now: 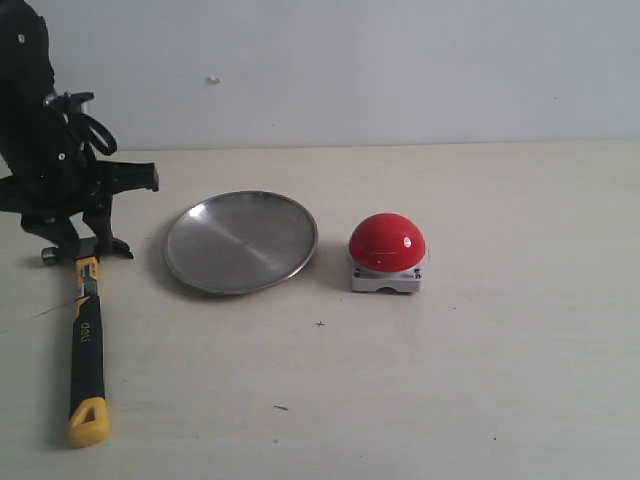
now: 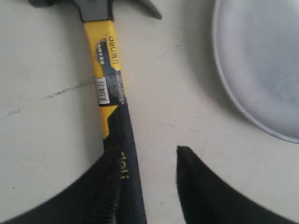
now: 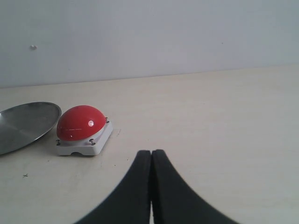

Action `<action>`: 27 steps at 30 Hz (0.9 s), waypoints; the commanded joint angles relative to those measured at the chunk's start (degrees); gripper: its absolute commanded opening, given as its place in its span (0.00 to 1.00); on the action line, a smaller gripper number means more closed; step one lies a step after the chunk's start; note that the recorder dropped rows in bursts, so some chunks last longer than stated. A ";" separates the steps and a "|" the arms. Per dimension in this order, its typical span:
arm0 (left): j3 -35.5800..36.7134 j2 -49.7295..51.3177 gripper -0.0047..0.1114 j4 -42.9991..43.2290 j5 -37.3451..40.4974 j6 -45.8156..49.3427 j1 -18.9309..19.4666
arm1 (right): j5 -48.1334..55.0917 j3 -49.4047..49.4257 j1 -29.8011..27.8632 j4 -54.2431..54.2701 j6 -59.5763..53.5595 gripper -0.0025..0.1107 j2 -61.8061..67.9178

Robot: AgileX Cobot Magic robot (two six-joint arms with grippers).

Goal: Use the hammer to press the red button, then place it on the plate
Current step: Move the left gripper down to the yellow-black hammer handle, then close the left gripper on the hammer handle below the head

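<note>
The hammer (image 1: 85,340) lies flat on the table at the left, dark head towards the back and yellow butt towards the front. My left gripper (image 1: 92,248) is still above the hammer and is open. In the left wrist view the hammer (image 2: 110,79) has its handle passing below one finger and the other finger standing apart on the plate side. The silver plate (image 1: 240,242) sits right of the hammer. The red button (image 1: 387,243) stands right of the plate. My right gripper (image 3: 152,151) is shut and empty, with the red button (image 3: 80,122) ahead of it.
A pale wall runs behind the beige table (image 1: 500,380). The plate's rim (image 2: 224,88) lies close to the left gripper's outer finger. The plate (image 3: 23,123) shows beside the button in the right wrist view. The right arm is outside the exterior view.
</note>
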 commanded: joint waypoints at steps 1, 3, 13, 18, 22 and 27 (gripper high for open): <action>0.33 2.75 0.52 -0.37 -0.76 2.08 1.37 | -0.54 0.25 -0.29 -0.33 0.12 0.02 -0.37; 1.12 3.71 0.53 -0.14 -2.25 2.56 1.37 | -0.54 0.25 -0.29 -0.33 0.12 0.02 -0.37; 1.79 6.23 0.53 0.74 -9.16 2.32 4.31 | -0.54 0.25 -0.29 -0.33 0.12 0.02 -0.37; 1.79 8.01 0.53 -0.28 -10.96 2.60 7.15 | -0.54 0.25 -0.29 -0.33 0.12 0.02 -0.37; 1.79 10.83 0.53 -1.79 -13.42 2.77 8.54 | -0.54 0.25 -0.29 -0.33 0.12 0.02 -0.37; 1.79 13.56 0.53 -3.91 -16.40 4.04 8.19 | -0.54 0.25 -0.29 -0.33 0.12 0.02 -0.37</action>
